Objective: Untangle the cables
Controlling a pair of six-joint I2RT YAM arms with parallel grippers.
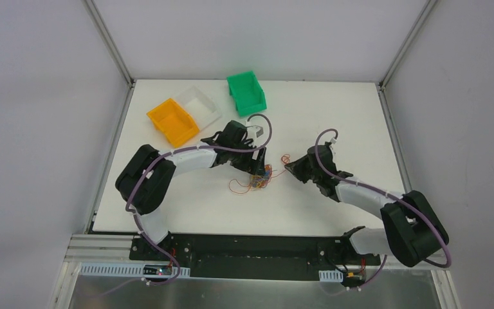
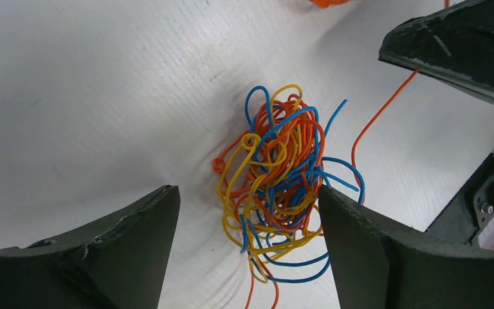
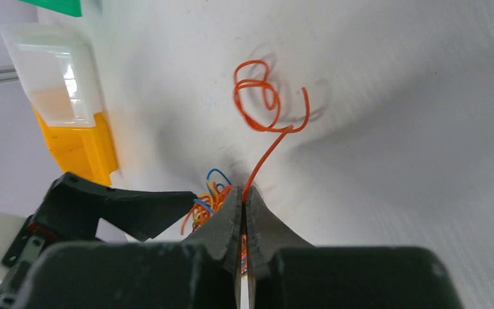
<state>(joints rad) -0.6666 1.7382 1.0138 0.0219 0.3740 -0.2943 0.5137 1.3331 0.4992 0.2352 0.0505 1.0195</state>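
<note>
Wide white table (image 1: 334, 116), bins (image 1: 173, 120) up at eleven and twelve o'clock, and all the action is dead centre. The left claw (image 2: 246, 212) hangs over the tangle (image 2: 273, 187) of orange, blue and yellow cables from its twelve o'clock side, jaws spread wide either side of it, nothing in them. The right claw (image 3: 243, 196) comes in from three o'clock, pinched tight on a single orange wire (image 3: 265, 158); its curly free end lies on the table just past the tips, about two o'clock from the tangle. So the step looks like drawing that one strand out. To do it well, I'd have the left claw drop and pin the bundle first, closing on the blue and yellow loops, not the orange strand. Then a slow, low pull toward three o'clock. If the whole clump drags along, ease off and regrip nearer the snag. Thin, springy wire like this could slip the pinch.
</note>
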